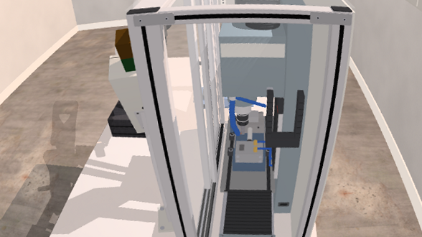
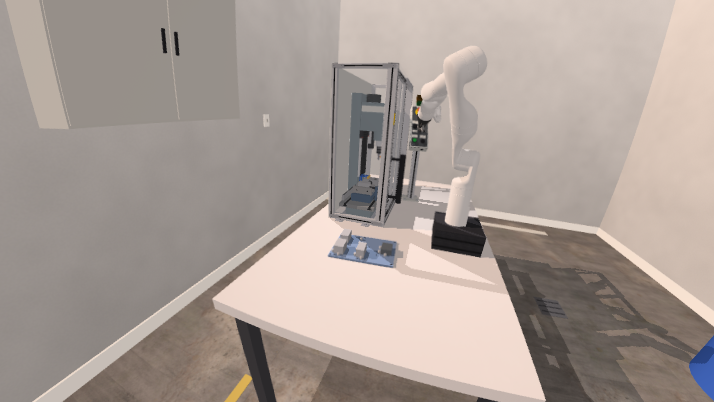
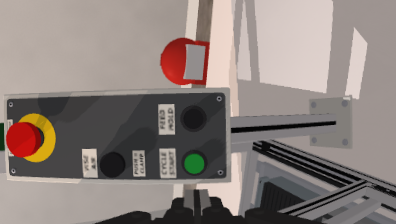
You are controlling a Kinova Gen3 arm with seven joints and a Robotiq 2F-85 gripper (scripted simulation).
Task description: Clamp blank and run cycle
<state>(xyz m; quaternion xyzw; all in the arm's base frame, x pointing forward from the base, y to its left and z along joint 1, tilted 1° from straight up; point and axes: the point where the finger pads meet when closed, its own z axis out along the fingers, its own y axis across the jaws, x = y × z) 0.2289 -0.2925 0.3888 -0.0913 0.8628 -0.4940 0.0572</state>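
Beyond the pale table, the closed gripper hovers seemingly near the control panel.

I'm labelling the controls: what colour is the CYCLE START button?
Green; it shows best in the wrist view.

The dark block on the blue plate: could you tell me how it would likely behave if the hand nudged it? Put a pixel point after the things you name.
The dark block (image 2: pixel 386 248) looks like solid metal, so it is probably stiff and rather heavy for its size. Its flat, boxy sides suggest it would slide rather than roll across the blue plate (image 2: pixel 354 258), though a high push might tip it.
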